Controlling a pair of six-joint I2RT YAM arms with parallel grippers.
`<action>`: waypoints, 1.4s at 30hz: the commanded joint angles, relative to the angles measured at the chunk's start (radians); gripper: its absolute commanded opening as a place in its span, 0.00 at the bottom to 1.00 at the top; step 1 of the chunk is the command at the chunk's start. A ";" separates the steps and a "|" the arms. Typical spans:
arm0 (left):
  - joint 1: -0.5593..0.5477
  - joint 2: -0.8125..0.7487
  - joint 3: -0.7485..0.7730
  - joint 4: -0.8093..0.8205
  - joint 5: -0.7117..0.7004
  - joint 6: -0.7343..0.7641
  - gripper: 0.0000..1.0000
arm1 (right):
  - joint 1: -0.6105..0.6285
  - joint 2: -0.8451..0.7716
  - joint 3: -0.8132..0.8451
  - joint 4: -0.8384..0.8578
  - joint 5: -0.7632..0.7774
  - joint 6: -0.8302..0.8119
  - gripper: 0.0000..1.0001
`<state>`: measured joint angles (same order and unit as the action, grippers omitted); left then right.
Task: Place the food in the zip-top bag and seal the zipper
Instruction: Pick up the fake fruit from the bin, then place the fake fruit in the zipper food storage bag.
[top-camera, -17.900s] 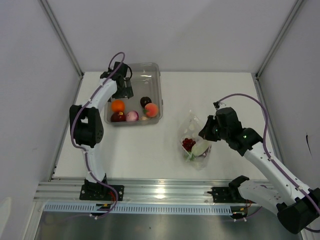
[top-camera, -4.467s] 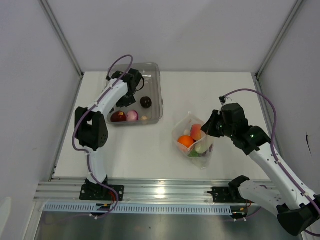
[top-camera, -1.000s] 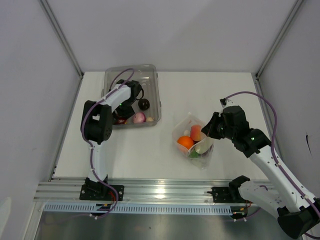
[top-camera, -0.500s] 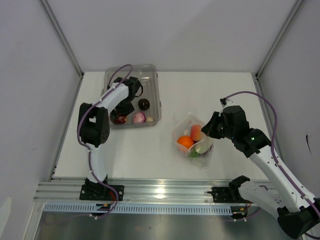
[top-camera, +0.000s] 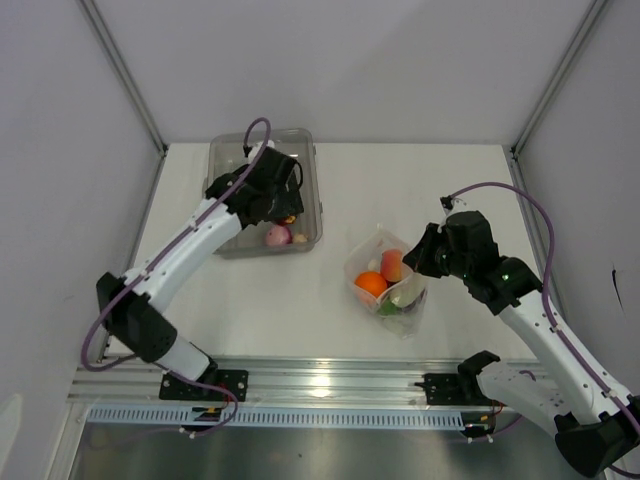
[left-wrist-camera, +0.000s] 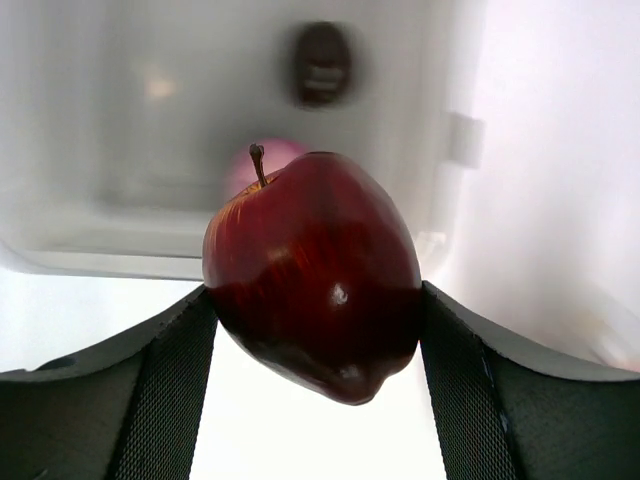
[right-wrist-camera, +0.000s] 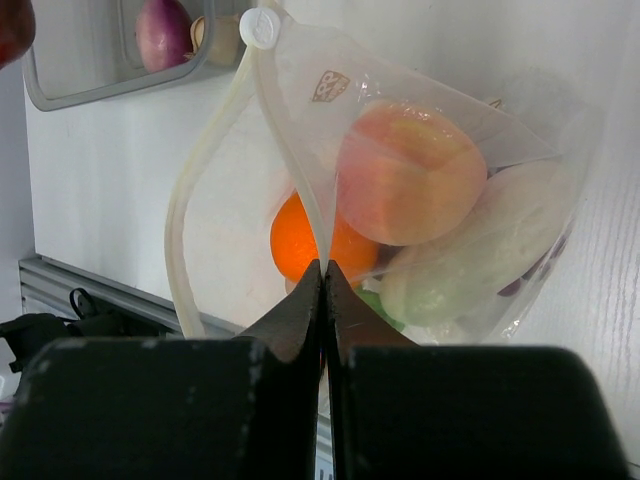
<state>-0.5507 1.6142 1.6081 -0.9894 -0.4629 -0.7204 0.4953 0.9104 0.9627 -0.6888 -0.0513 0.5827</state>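
Observation:
My left gripper (top-camera: 280, 205) is over the clear bin (top-camera: 226, 165) and is shut on a dark red toy apple (left-wrist-camera: 315, 270), held clear of the floor. A pink bulb (left-wrist-camera: 240, 165) and a dark fruit (left-wrist-camera: 322, 62) lie in the bin below. My right gripper (top-camera: 420, 255) is shut on the zip-top bag's (top-camera: 385, 285) mouth edge and holds it open. In the right wrist view its jaws (right-wrist-camera: 325, 270) pinch the zipper strip (right-wrist-camera: 290, 150). The bag holds an orange (right-wrist-camera: 295, 245), a peach (right-wrist-camera: 410, 170), a white oblong piece (right-wrist-camera: 470, 260) and a green bit.
The rigid bin's rim (right-wrist-camera: 110, 90) stands to the bag's far left, with the pink bulb (top-camera: 277, 236) by its near wall. Grey walls and metal posts enclose the table. A metal rail (top-camera: 320, 385) runs along the near edge.
My left arm has swung its elbow out to the near left and lifted the dark red apple out of the bin. The right arm and the bag have not moved.

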 joint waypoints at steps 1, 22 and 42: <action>-0.048 -0.178 -0.138 0.306 0.279 0.145 0.01 | -0.003 -0.010 0.031 -0.003 0.022 -0.006 0.00; -0.215 -0.255 -0.425 0.865 1.135 0.180 0.01 | -0.003 -0.008 0.048 -0.015 0.021 0.023 0.00; -0.311 -0.016 -0.249 0.673 1.132 0.233 0.01 | -0.003 -0.025 0.117 -0.066 0.042 0.022 0.00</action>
<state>-0.8371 1.5837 1.3094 -0.3016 0.6407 -0.5171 0.4950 0.9028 1.0290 -0.7517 -0.0292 0.6018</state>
